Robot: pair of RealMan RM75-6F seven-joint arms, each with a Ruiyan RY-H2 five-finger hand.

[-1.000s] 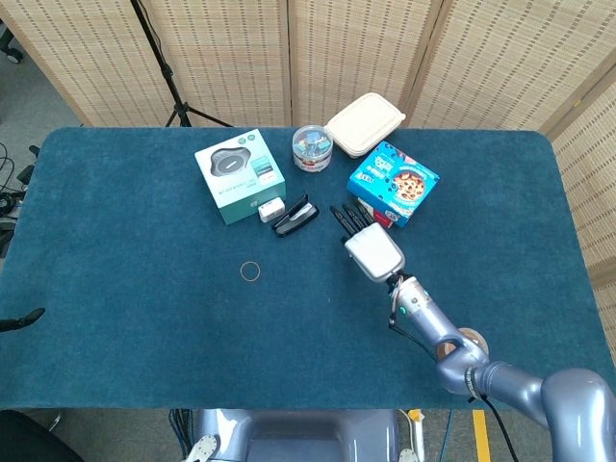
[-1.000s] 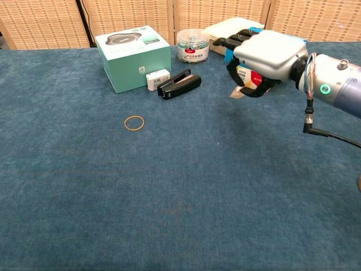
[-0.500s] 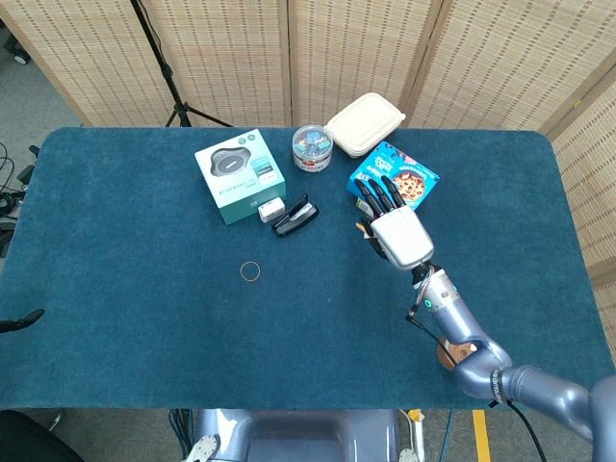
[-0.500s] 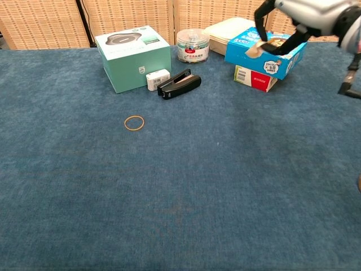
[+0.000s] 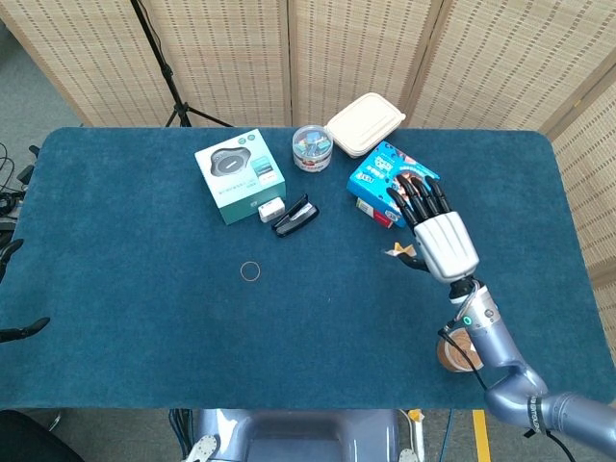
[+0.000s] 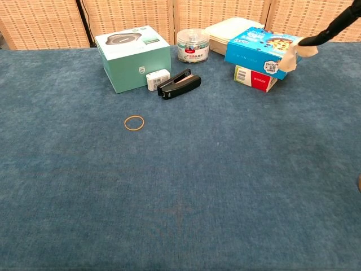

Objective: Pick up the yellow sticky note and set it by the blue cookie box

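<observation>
The blue cookie box (image 5: 389,181) lies at the back right of the table, and in the chest view the blue cookie box (image 6: 262,46) rests on a smaller red and white pack (image 6: 254,79). My right hand (image 5: 438,236) hovers just right of and in front of the box. The pale yellow sticky note (image 5: 397,252) clings to its thumb tip. In the chest view only one dark fingertip (image 6: 330,31) shows, with the sticky note (image 6: 296,53) hanging beside the box's right end, above the table. Thin dark tips (image 5: 17,332) at the far left edge may be my left hand.
A green box (image 5: 240,173), a small white box (image 5: 271,209) and a black stapler (image 5: 295,216) sit at the back centre. A clear tub of clips (image 5: 312,147) and a white food container (image 5: 365,123) stand behind. A rubber band (image 5: 250,271) lies mid-table.
My right hand has carried the sticky note rightward, from in front of the cookie box to beside its right end, and has risen mostly out of the chest view.
</observation>
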